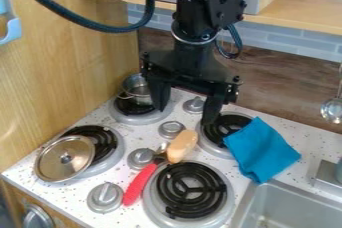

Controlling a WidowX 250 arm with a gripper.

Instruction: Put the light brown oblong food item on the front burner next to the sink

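Note:
The gripper [184, 113] hangs open over the back of the stove, its two fingers spread well apart with nothing between them. Beside its left finger, a small metal pot [137, 90] stands on the back left burner. The right finger hangs over the back right burner [224, 128]. Below and in front of the gripper, a tan oblong item [182, 146] lies against a utensil with a red handle [140, 184]. A blue cloth [262, 150] lies partly on the back right burner. A round metal lid [65, 158] leans over the front left burner [100, 141].
Several silver knobs, including one [105, 197] at the front, stand between the burners. The front right burner [191, 190] is bare. A sink [287, 207] is at the lower right, with a wooden wall [60, 62] at left and a shelf [307, 14] above. A ladle [332, 109] hangs at right.

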